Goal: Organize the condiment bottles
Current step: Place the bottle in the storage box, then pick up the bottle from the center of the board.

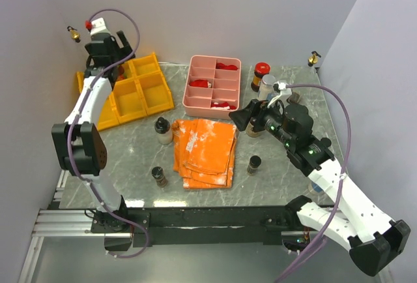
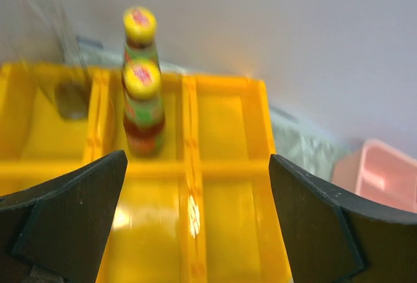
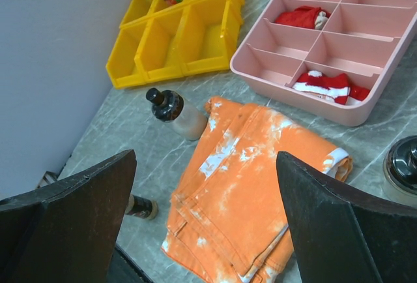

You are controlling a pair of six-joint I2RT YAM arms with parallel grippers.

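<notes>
Grey marble table (image 1: pixel 280 178) carries everything. Yellow bin rack (image 1: pixel 144 92) is far left, pink divided tray (image 1: pixel 212 111) far centre, and the orange folded cloth (image 1: pixel 205 149) lies mid-table just in front of the tray. The tray holds red pieces (image 3: pixel 326 84) in a few compartments.

Left arm reaches over the rack's far-left end. The right arm comes in from the right toward the cloth's far-right corner.

Left fingers (image 2: pixel 65 211) are spread wide over the rack, nothing between them. Right fingers (image 3: pixel 71 218) are also spread wide, gripping nothing.

Bottles as we see them:
- near yellow-capped bottle (image 2: pixel 143 110) stands upright in a back compartment of the rack, ahead of the left fingers and apart from them
- far yellow-capped bottle (image 2: pixel 140 32) is directly behind it; we can't tell which compartment
- black-capped clear bottle (image 1: pixel 163 130) is on the table just left of the cloth
- red-capped jar (image 1: pixel 260 74) and second clear bottle (image 1: pixel 267 87) are side by side right of the tray
- dark-lidded jar (image 3: pixel 401 165) is by the cloth's corner, cut off at the edge of the right wrist view
- front-left dark jar (image 1: pixel 159 176) is near the cloth's front-left
- right dark jar (image 1: pixel 253 164) is just right of the cloth
</notes>
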